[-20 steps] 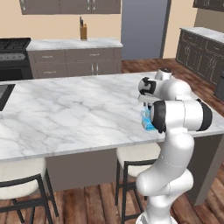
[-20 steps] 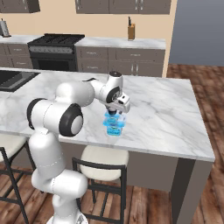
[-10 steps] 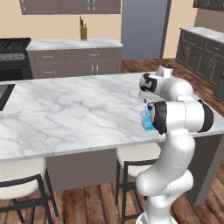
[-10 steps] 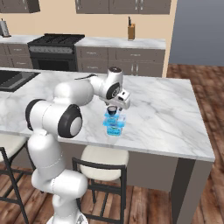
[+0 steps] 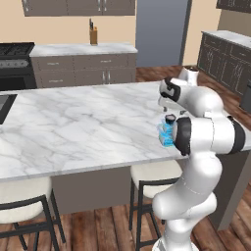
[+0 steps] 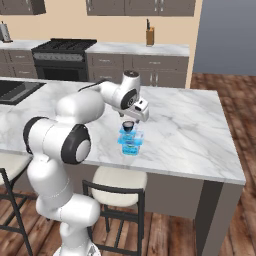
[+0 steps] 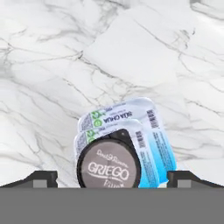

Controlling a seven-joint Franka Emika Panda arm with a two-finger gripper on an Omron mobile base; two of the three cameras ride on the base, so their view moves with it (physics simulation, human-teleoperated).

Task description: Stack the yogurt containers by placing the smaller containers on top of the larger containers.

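Tool [image 6: 131, 119] now higher above stacked cup [image 6: 128, 126]

marble island counter [image 5: 73, 132], blue tub [image 6: 131, 144] on it

Two base views look forward and down from behind the arm, left and right, sharing the marble island [image 5: 83, 127]; hand view faces straight down, close over it
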